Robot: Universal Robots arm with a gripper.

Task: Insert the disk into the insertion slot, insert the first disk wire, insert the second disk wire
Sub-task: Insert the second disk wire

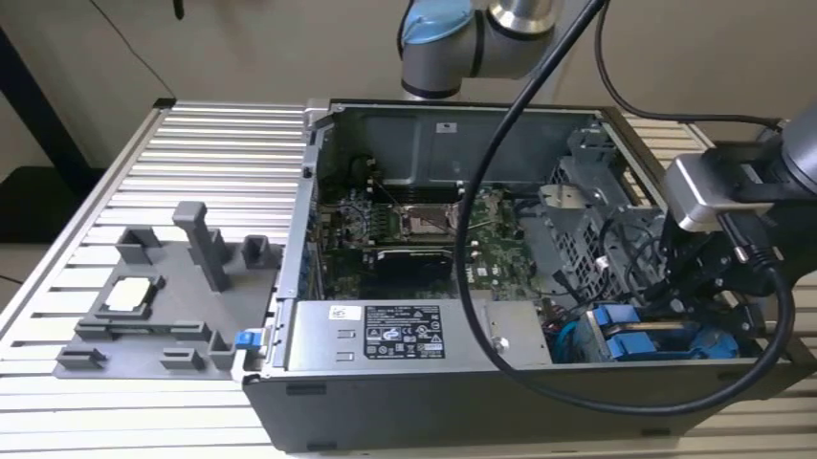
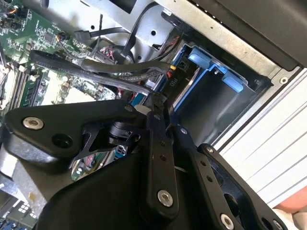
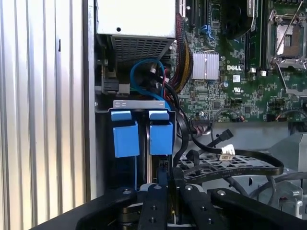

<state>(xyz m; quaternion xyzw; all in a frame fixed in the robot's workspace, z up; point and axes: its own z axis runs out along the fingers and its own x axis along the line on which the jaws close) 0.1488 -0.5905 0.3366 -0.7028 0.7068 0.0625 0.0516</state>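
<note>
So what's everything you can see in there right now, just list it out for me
table: one, silver, slatted, under everything
case: one, grey, open, on the table
tray: one, grey, with upright holders, on the table at the exterior view's left
power supply: one, grey with a sticker, along the case's near wall
motherboard: one, green, on the case floor
slot: one, grey, case corner beside the power supply
disk: one, blue carrier tabs showing, sitting in the slot
loose cables: several, black, plus a blue loop, near the slot
arm: one, grey and blue, behind the case
gripper: one, black, inside the case next to the disk's end
</note>
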